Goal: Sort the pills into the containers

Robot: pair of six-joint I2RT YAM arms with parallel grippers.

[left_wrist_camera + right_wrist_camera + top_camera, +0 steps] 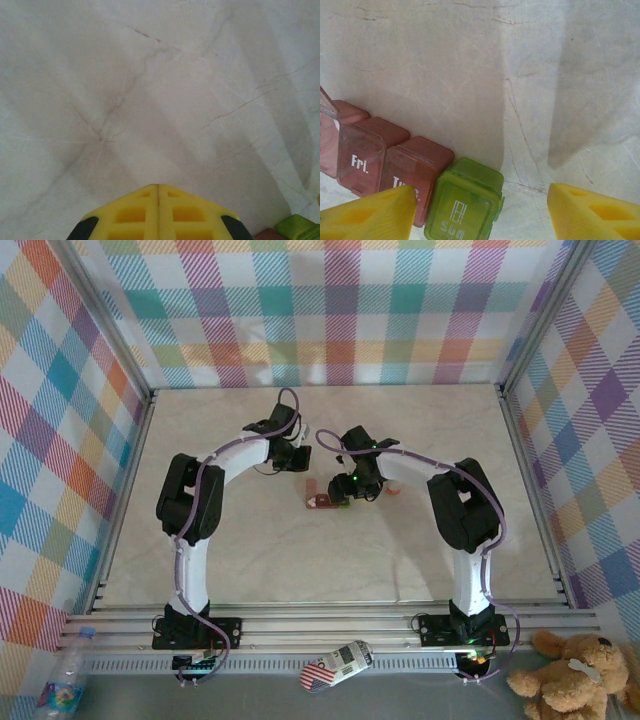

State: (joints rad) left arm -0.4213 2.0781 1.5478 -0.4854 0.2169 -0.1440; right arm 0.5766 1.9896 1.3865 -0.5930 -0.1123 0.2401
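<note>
We see right gripper (482, 192) jaws apart, empty, above containers (405, 167); green end (465, 205) sits between its fingers (375, 215). Left gripper (158, 186) pinched closed, just far-left.

Row of containers (320, 503) on table (250, 560), central, green end rightward. Above that green end: right gripper (345, 493). Just beyond containers, toward back wall: left gripper (299, 462). Near containers' right: small bottle (392, 489).

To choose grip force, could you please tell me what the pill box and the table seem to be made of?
Pill box: probably plastic, translucent and slightly glossy; the red and green walls look see-through with soft highlights. Table: smooth, pale, thinly veined like marble; real stone or printed laminate, I cannot tell.
</note>
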